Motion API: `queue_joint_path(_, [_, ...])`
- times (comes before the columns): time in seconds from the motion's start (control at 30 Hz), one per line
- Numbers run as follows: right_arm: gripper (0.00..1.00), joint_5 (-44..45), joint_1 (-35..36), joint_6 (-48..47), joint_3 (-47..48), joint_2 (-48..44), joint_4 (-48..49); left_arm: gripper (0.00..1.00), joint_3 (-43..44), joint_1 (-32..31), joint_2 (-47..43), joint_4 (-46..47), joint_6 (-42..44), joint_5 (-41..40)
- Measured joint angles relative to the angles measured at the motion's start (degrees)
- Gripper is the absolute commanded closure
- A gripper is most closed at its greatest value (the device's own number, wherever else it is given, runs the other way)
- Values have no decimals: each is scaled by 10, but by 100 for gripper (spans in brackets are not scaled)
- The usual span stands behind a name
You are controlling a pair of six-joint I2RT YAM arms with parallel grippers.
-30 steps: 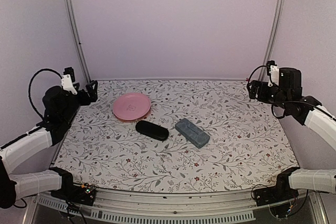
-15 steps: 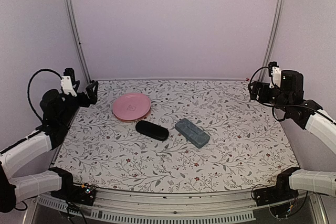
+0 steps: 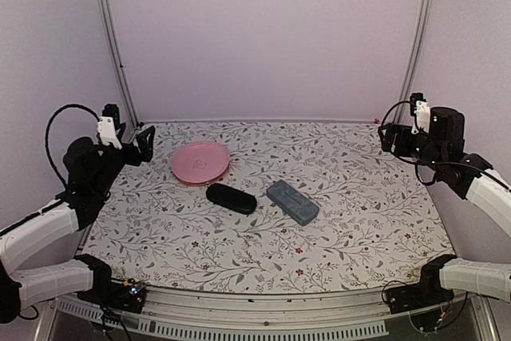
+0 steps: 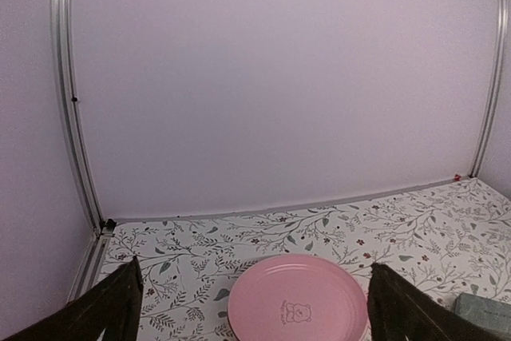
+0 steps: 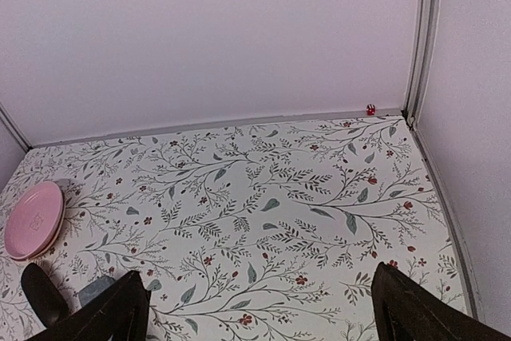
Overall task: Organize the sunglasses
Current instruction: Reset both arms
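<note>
No sunglasses show in any view. A closed black oval case (image 3: 231, 198) and a closed grey-blue rectangular case (image 3: 292, 202) lie mid-table; their contents are hidden. My left gripper (image 3: 140, 140) is raised at the far left, open and empty, looking over the pink plate (image 4: 297, 303). My right gripper (image 3: 389, 135) is raised at the far right, open and empty. In the right wrist view the black case (image 5: 41, 294) and the grey-blue case (image 5: 97, 289) show at the lower left. The grey-blue case's corner also shows in the left wrist view (image 4: 483, 310).
A pink plate (image 3: 200, 162) sits at the back left of the floral tablecloth (image 3: 263, 253). Pale walls and metal posts (image 3: 111, 41) enclose the table on three sides.
My left gripper has risen slightly and swung a little right. My right arm has barely moved. The cases and plate have not moved.
</note>
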Motion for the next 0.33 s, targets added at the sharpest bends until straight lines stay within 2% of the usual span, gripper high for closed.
queue_joint_path(0.33, [1, 0, 0, -2, 0, -7, 0, 1, 8, 0, 4, -16, 0, -18])
